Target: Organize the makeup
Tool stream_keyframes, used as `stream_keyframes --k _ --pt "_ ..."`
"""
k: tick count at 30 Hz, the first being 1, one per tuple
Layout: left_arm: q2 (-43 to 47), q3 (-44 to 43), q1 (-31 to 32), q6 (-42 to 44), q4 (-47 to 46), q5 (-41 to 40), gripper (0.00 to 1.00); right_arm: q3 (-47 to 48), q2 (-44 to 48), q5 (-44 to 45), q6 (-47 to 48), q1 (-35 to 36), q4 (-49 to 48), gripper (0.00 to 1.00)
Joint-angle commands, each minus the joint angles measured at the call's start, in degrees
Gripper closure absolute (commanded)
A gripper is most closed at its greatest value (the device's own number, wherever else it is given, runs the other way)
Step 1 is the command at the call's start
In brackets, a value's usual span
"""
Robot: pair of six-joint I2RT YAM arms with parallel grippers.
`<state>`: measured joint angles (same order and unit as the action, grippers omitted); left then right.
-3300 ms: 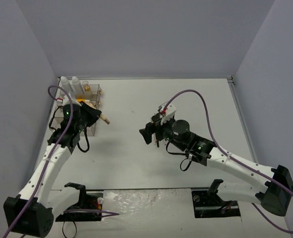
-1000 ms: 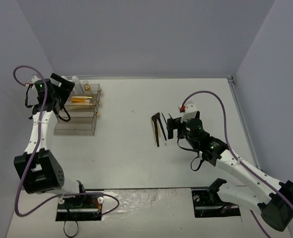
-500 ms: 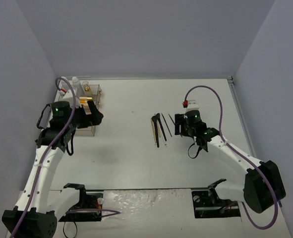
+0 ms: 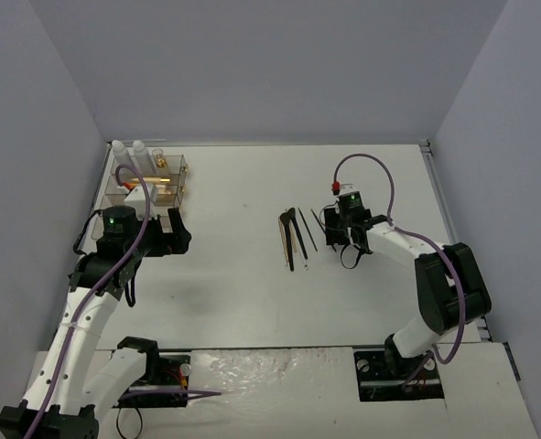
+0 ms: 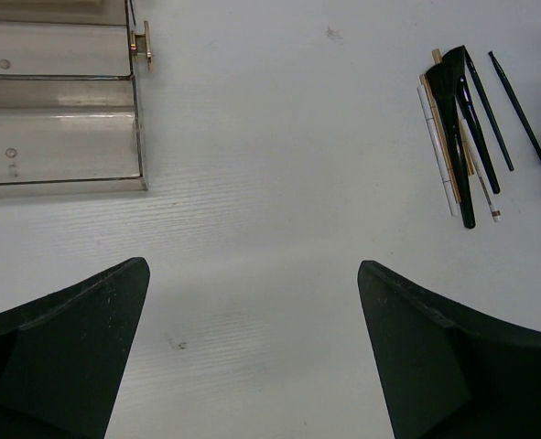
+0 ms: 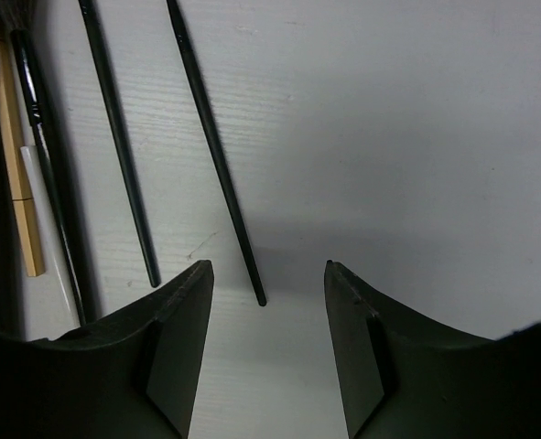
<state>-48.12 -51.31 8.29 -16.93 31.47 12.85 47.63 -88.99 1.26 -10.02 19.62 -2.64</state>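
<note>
Right hand (image 6: 265, 270) is down low over the bench (image 4: 252, 302), right of centre. Its fingers are partway apart, with a clear gap between them. The near end of a slim black brush (image 6: 210, 146) lies in that gap and neither finger touches it, so nothing is pinched. Just to the left lies a second black brush (image 6: 119, 155), roughly parallel. Further left a wooden stick (image 6: 18, 183) is packed against darker handles at the edge of the wrist view. From above, the whole row of brushes and sticks (image 4: 293, 238) lies flat mid-bench, running near to far, just left of the right hand.

Over on the left, the left hand (image 5: 252, 265) hovers with fingers spread wide, holding nothing, bare bench between them. It sits just near and right of the clear drawer box (image 5: 59, 137), apart from it. One gold knob (image 5: 142, 44) shows on a drawer front. At the box's far-left end stand two white bottles (image 4: 119, 151), upright and side by side, with the gold-capped vial (image 4: 160, 163) just right of them. Whether they stand in the top tier or behind the box, I cannot tell.
</note>
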Motion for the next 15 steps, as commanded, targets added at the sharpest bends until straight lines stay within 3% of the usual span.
stream_keyframes --k 1,15 --pt "0.36 -2.33 -0.10 0.32 -0.53 -3.23 0.03 3.74 -2.70 -2.80 2.53 -0.72 -0.68 0.52" --pt "0.40 -2.22 -0.64 -0.12 -0.53 -4.07 0.03 8.24 -11.29 -5.93 5.53 -0.73 1.04 0.58"
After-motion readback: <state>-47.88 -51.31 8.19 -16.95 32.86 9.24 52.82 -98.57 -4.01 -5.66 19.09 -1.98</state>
